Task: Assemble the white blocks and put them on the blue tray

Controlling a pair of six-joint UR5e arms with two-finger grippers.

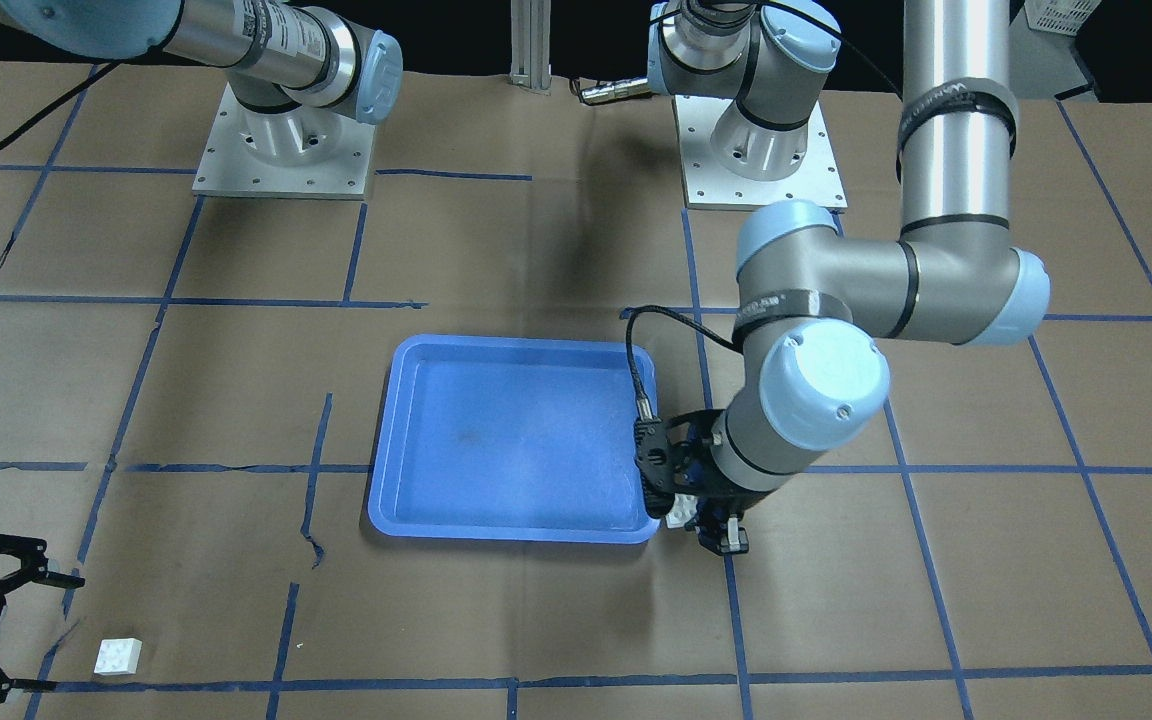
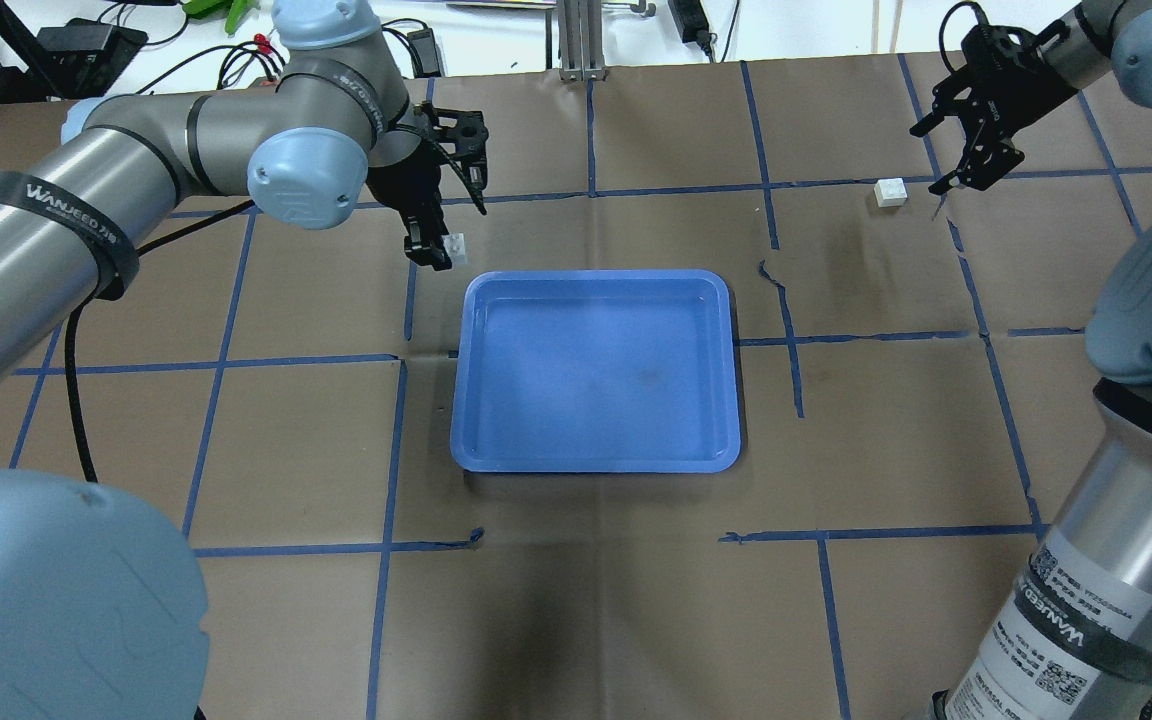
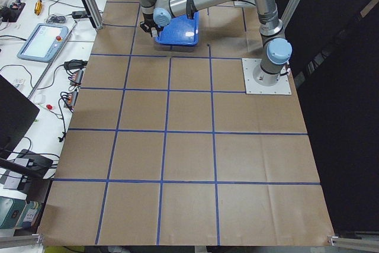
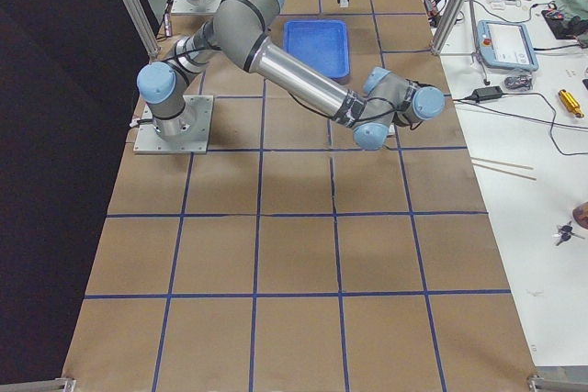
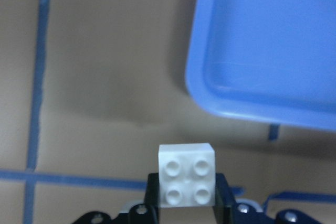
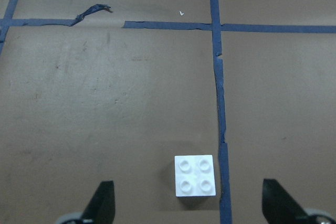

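Left gripper: jaws clamped on a white block, one finger on each side, four studs facing the wrist camera. No writing visible on the block. It sits just outside a corner of the blue tray, on the far left side in the overhead view. Block and tray rim are apart. The block is clear of the paper.

Right gripper: jaws spread wide, holding nothing. The second white block lies studs up on the table, between the fingers in the wrist view and beside a line of blue tape. It is well apart from the tray.

Tray interior is bare blue with faint smudges.

Writing: a black strap on the left arm reads "WANJEED" in white. The right arm carries the same strap, plus a white label with QR codes. The label's small print is too fine to read.
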